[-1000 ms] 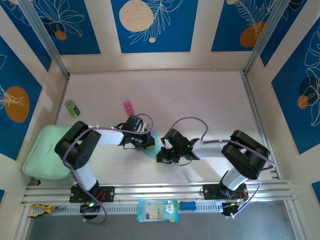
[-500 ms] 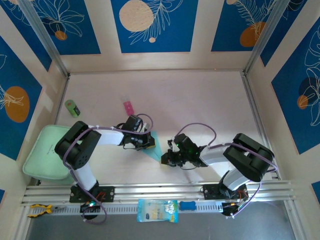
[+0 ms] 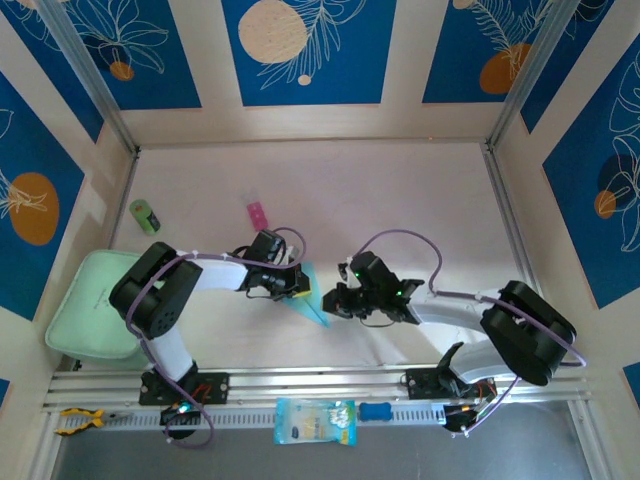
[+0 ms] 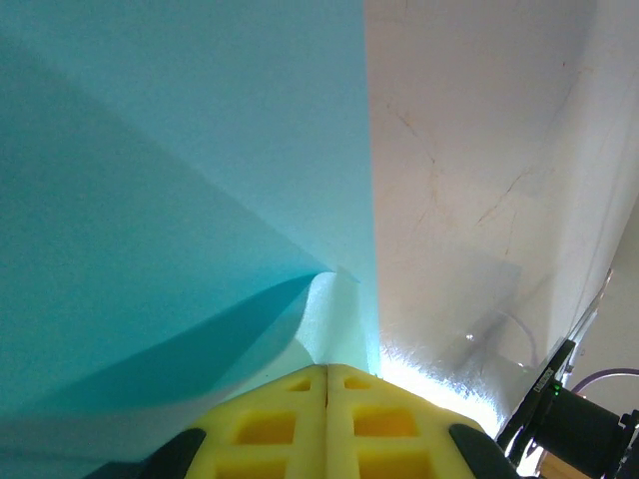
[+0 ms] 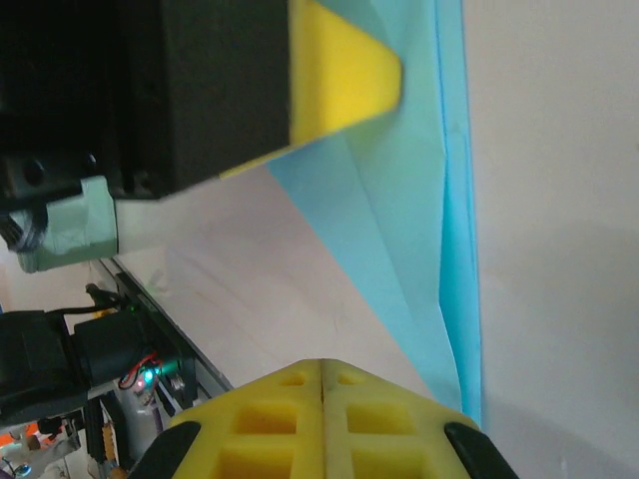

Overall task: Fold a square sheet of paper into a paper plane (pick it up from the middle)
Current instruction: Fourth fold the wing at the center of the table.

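Cyan-blue sheet of paper (image 3: pixel 312 298) is lying on the table (image 3: pixel 420 200) between the arms, already creased into a narrow pointed wedge with layered flaps. Left gripper (image 3: pixel 299 289), fingers closed together, is apparently pressing on its left side. Right gripper (image 3: pixel 329 301), closed and empty, is sitting just beside its right edge. Wing folds are seemingly remaining.

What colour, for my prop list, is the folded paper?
Plain light cyan-blue paper; best in left wrist view.

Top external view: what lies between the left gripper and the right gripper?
The folded cyan-blue paper lies flat between left gripper and right gripper, seen from above.
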### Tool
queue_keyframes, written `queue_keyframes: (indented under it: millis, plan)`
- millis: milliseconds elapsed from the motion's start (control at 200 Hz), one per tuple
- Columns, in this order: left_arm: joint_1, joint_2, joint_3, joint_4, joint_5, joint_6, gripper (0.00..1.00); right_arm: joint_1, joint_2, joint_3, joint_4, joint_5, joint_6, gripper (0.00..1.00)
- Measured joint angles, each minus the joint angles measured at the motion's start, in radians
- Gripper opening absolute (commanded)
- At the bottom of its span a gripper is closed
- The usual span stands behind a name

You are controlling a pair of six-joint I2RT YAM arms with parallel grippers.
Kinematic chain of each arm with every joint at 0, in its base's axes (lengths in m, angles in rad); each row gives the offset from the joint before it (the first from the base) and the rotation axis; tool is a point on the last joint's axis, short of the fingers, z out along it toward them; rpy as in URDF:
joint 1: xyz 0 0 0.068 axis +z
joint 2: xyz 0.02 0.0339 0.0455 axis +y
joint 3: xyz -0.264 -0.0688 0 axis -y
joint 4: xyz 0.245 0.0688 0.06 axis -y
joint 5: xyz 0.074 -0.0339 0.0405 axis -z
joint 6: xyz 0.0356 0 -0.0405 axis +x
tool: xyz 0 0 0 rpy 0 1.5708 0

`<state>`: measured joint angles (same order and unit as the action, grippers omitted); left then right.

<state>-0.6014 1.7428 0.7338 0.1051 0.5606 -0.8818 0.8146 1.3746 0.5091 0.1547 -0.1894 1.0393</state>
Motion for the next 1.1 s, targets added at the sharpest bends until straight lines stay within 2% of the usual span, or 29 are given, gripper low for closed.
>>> queue_keyframes:
  millis: [430,600,790,1100]
  plan:
    - [0.001,0.000,0.000,0.001,0.004,0.000,0.04,0.002,0.272,0.177,0.017,-0.013,-0.006,0.06]
    - [0.004,0.000,0.000,0.001,0.004,0.000,0.04,0.001,0.331,0.179,0.036,-0.017,0.003,0.06]
    - [0.003,0.000,0.000,-0.001,0.006,0.001,0.04,0.006,0.301,0.095,0.125,-0.021,0.021,0.06]
    - [0.003,0.000,0.000,-0.001,0.006,0.001,0.04,0.024,0.167,-0.035,0.098,-0.032,0.016,0.06]
